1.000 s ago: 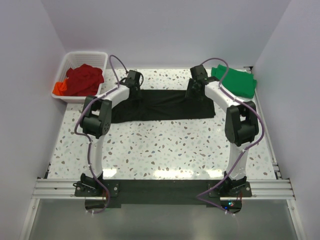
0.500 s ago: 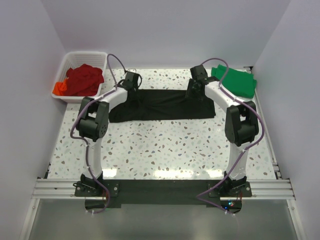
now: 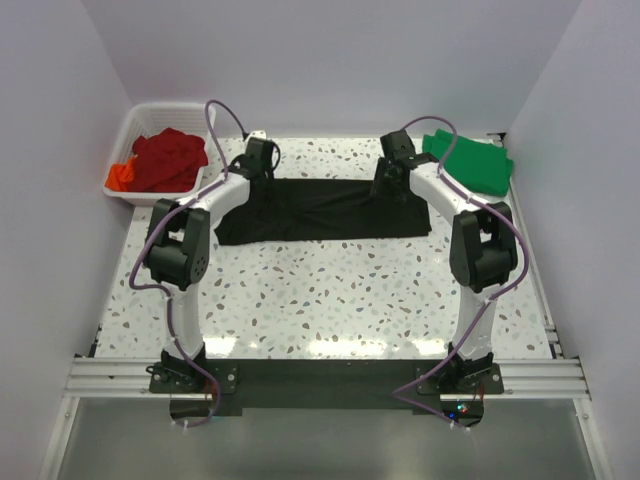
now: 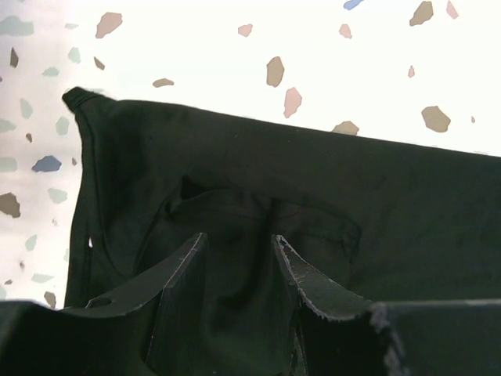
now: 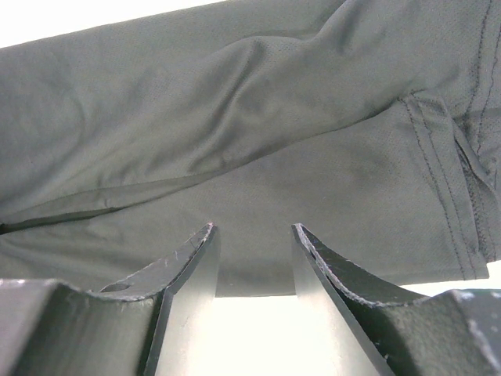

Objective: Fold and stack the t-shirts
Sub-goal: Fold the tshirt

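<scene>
A black t-shirt (image 3: 330, 208) lies spread out as a long strip across the far middle of the table. My left gripper (image 3: 262, 180) hangs over its far left end. In the left wrist view that gripper (image 4: 239, 239) is open, with rumpled black t-shirt cloth (image 4: 352, 180) under and between the fingers. My right gripper (image 3: 390, 185) is at the shirt's far right part. It (image 5: 252, 227) stands open, with the shirt's near edge between the fingers and black cloth at the tips. A green t-shirt (image 3: 475, 163) lies folded at the far right.
A white slatted basket (image 3: 150, 112) at the far left corner holds a dark red t-shirt (image 3: 170, 158) and an orange one (image 3: 120, 177). Side walls close in the table on both sides. Speckled tabletop (image 3: 330, 290) stretches between the shirt and the arm bases.
My left arm has swung its elbow leftward and the gripper has shifted slightly to the far left, its jaws a little wider. The shirt's left end lies where it did. The right arm is still.
</scene>
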You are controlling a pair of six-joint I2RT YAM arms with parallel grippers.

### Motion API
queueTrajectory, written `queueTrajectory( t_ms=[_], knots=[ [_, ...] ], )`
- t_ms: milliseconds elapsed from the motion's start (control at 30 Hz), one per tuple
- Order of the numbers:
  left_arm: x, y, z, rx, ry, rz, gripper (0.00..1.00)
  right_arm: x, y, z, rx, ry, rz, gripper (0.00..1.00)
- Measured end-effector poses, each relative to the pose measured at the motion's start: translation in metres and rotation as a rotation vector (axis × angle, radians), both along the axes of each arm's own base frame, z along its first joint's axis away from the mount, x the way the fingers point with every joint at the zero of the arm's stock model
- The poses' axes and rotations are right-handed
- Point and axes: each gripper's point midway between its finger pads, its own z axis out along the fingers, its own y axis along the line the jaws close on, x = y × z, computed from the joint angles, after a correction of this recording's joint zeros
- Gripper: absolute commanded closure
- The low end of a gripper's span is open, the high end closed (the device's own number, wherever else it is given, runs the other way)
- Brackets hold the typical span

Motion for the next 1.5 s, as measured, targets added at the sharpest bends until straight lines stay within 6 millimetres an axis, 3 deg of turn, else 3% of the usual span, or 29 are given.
queueTrajectory(
  t_ms=[200,533,700,867,1100,1333,1500],
  knots=[
    [-0.002,0.011,-0.002,-0.002,0.011,0.051,0.57,-0.001,0.002,0.000,0.001,0.001,0.003,0.54],
    [0.020,0.057,-0.015,-0.071,0.035,0.185,0.64,0.000,0.005,-0.005,-0.003,0.008,0.009,0.55],
    [0.031,0.051,-0.030,-0.092,0.065,0.163,0.65,-0.001,0.005,-0.011,-0.008,0.023,0.009,0.55],
    [0.026,0.044,-0.038,-0.112,0.099,0.137,0.65,-0.001,0.005,-0.011,-0.009,0.026,0.009,0.55],
    [0.027,0.041,-0.037,-0.121,0.103,0.129,0.82,0.001,0.005,-0.008,-0.011,0.020,0.006,0.55],
    [0.023,0.042,-0.044,-0.115,0.130,0.130,0.85,0.002,0.005,-0.007,-0.010,0.017,0.006,0.55],
    [0.022,0.042,-0.044,-0.114,0.133,0.131,1.00,0.002,0.005,-0.007,-0.007,0.017,0.003,0.55]
  ],
)
